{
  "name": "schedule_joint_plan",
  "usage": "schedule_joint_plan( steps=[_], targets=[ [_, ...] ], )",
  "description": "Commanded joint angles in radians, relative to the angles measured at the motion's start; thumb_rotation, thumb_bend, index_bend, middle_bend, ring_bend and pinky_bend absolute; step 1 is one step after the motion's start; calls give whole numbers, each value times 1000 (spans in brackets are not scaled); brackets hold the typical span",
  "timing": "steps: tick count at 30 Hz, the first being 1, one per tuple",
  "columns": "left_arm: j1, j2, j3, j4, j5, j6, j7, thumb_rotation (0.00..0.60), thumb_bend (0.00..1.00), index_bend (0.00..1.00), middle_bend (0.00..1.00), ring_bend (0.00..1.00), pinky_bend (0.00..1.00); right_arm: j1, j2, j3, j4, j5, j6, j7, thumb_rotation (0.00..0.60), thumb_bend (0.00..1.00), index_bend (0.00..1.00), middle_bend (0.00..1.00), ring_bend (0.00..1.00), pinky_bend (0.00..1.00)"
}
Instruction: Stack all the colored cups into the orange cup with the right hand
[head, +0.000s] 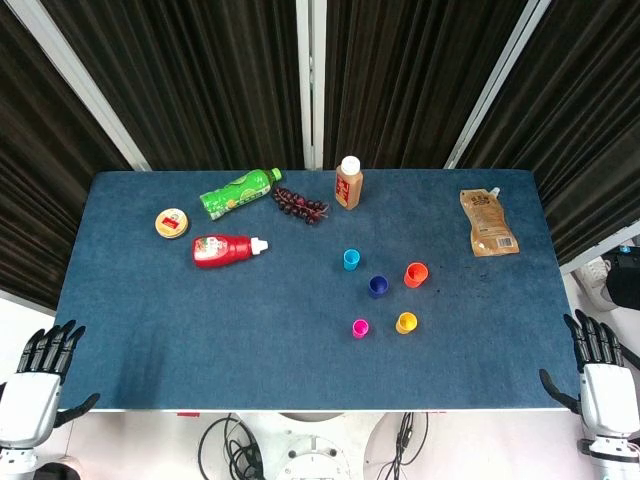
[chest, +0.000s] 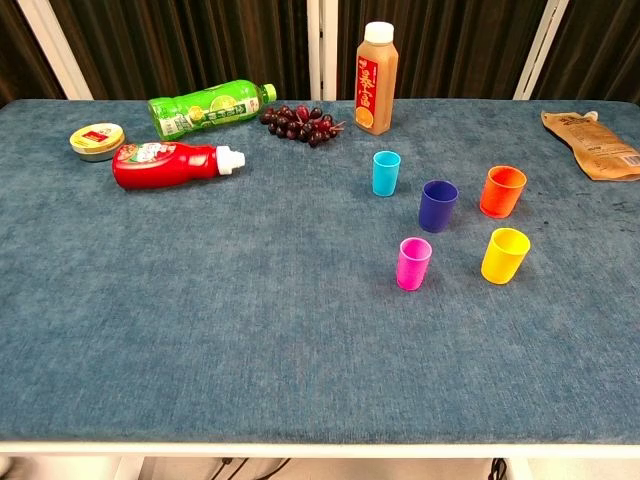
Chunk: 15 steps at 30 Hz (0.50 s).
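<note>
With no cup stacked yet, the right hand (head: 603, 385) is waiting empty, fingers apart, at lower right, as is the left hand (head: 35, 380) at lower left, and should reach centre-right for a cup beside the orange cup (head: 416, 274).

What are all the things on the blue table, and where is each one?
orange cup: 1, orange, right of the dark blue cup
dark blue cup: 1, middle of the cups
light blue cup: 1, farthest back
pink cup: 1, near front
yellow cup: 1, front right
juice bottle: 1, brown, upright, far edge
green bottle: 1, lying, far left
red bottle: 1, lying, left
grapes: 1 bunch, dark purple
tin: 1, round, far left
pouch: 1, brown, far right
table: 1, blue
left hand: black and white, open, off the front left corner
right hand: open, off the front right corner
</note>
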Motion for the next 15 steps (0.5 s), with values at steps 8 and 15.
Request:
schedule_joint_plan(
  steps=[8,15],
  targets=[
    [7,-6,6,7,0,4,1,600,61,9,0,0,0,1,-1,-2,4,-1,-4,2,600,214,0,9,0,0],
    [11,-5,2,7,-5,12,-3,600,61,9,0,0,0,18,9,1,-18,-17,-14,-16,600,213,0,18,0,0]
  ],
)
